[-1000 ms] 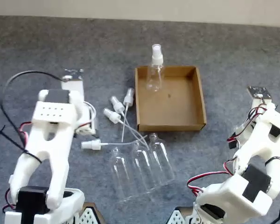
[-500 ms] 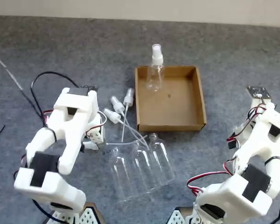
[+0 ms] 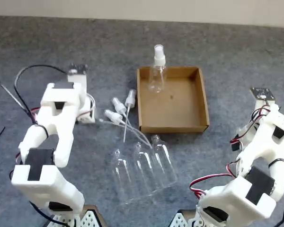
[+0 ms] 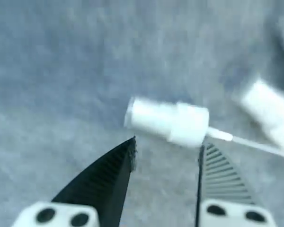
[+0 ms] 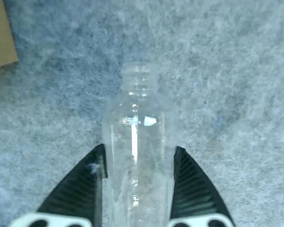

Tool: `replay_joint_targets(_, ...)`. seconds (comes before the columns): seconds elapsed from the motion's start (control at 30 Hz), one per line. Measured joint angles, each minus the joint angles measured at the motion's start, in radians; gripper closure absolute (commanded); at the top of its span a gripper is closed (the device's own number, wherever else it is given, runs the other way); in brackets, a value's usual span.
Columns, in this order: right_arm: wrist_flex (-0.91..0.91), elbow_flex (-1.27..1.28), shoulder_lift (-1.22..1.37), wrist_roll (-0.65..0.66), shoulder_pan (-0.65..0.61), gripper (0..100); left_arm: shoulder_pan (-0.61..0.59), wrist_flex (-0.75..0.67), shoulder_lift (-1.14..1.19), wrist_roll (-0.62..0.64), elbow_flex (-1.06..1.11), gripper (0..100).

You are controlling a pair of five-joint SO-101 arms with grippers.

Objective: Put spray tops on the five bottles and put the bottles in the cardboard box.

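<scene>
Your left hand is spread open over the grey table. A white spray top lies crosswise right at its fingertips, with its thin tube trailing off sideways. Honestly can't tell if the tips touch it. Your right hand is clamped around a capless bottle, a finger snug on each side, and a corner of the cardboard box is nearby. From up high, one capped bottle sits against the box's far wall. Three bare bottles lie side by side in front of the box, and three loose spray tops are just left of it.
</scene>
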Motion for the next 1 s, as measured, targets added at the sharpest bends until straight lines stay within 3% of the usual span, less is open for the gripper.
replay_joint_targets(0.23,0.000,0.000,0.000,0.000,-0.002,99.5,-0.095,0.049,0.000,0.000,-0.155,80)
replay_joint_targets(0.37,0.000,0.000,0.000,0.000,-0.008,99.5,-0.098,0.137,0.000,0.183,-0.192,80)
replay_joint_targets(0.5,0.000,0.000,0.000,0.000,-0.032,99.5,-0.078,0.103,0.002,0.385,-0.195,80)
replay_joint_targets(0.67,0.000,0.000,0.000,0.000,-0.043,99.3,-0.005,0.031,0.078,0.545,-0.195,80)
replay_joint_targets(0.9,0.000,0.000,0.000,0.000,-0.041,99.1,0.002,-0.043,0.252,0.624,-0.198,80)
replay_joint_targets(1.0,0.000,0.000,0.000,0.005,-0.041,94.6,0.002,-0.043,0.252,0.626,-0.199,88)
